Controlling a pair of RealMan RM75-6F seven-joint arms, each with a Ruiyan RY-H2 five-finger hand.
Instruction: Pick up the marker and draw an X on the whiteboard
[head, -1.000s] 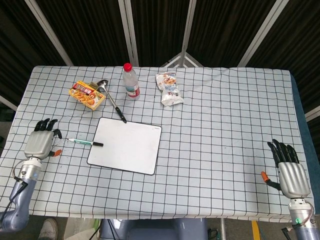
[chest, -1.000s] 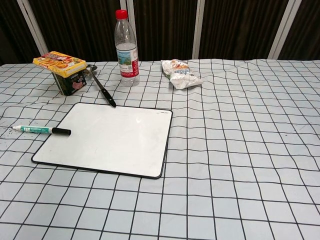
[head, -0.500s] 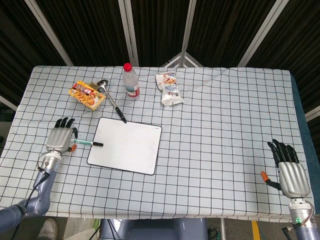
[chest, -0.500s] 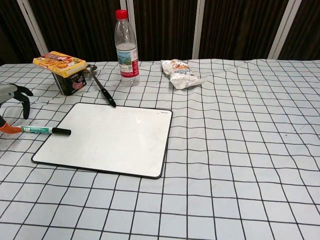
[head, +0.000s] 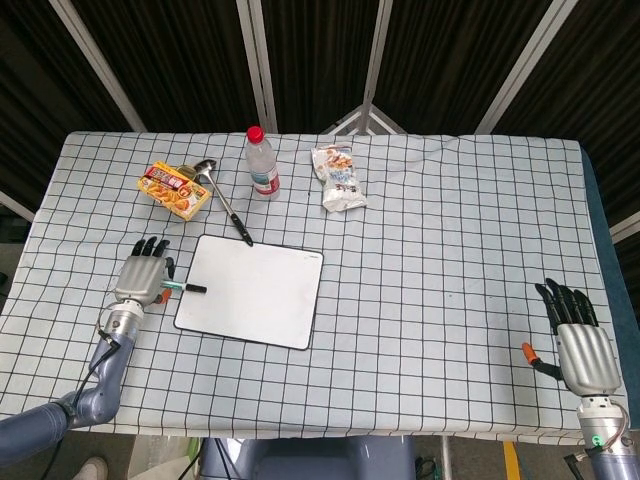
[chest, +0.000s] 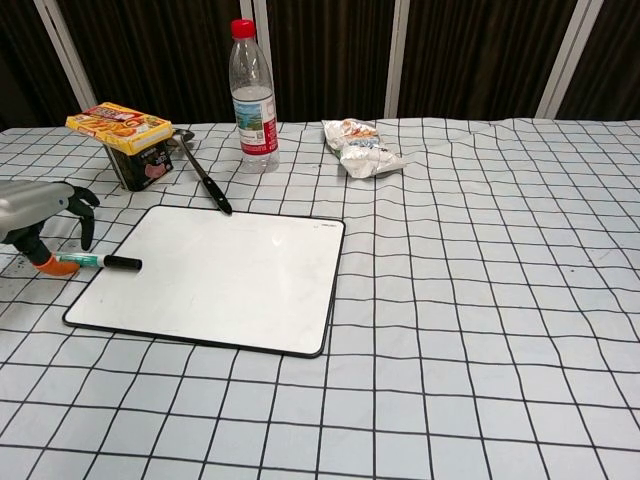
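Head view: the left hand (head: 139, 280) hovers over the green marker (head: 186, 287) at the whiteboard's (head: 250, 290) nine o'clock edge, fingers spread and grasping nothing. The marker lies flat, its black cap resting on the board's left rim, its barrel running out under the hand. In the chest view the hand's fingers (chest: 80, 205) arch just above the barrel and its orange thumb tip sits beside it. The right hand (head: 583, 350) hovers far off at four o'clock above the checked tablecloth (head: 450, 250), fingers extended and released. At the board's twelve o'clock stand a water bottle (head: 262, 162), a ladle (head: 222, 198), a snack box (head: 175, 189) and a snack bag (head: 338, 177)
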